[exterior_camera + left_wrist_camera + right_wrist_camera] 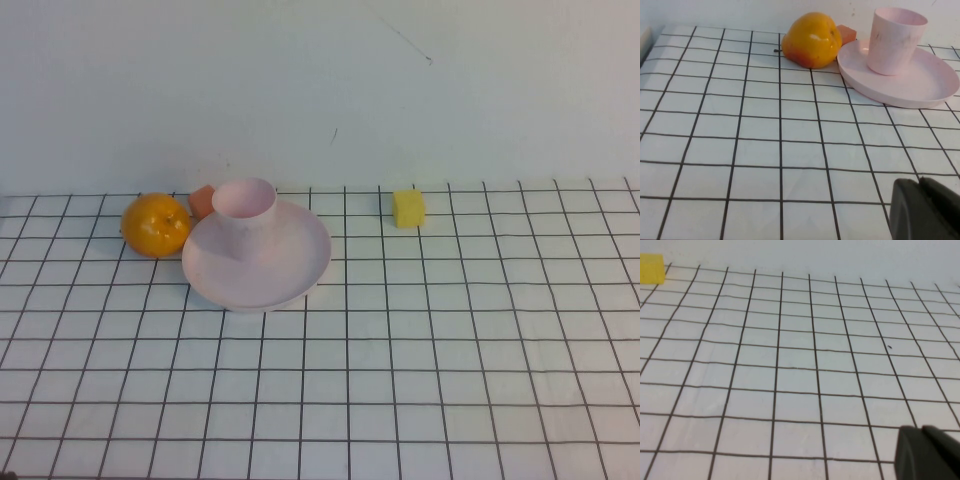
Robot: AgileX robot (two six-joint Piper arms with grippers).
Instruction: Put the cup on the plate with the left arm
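- The left gripper (925, 210) is sitting low over the table, only a dark tip showing.
- The right gripper (927, 452) is sitting low likewise.

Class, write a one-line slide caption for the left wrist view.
Pink cup standing upright on the pink plate, orange beside it; left tool withdrawn at the frame's corner, right tool parked elsewhere.

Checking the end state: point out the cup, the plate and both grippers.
cup (243, 205), high view, side wall.
plate (300, 262), high view, bare inner surface.
left gripper (926, 209), left wrist view, black tip.
right gripper (928, 453), right wrist view, black tip.
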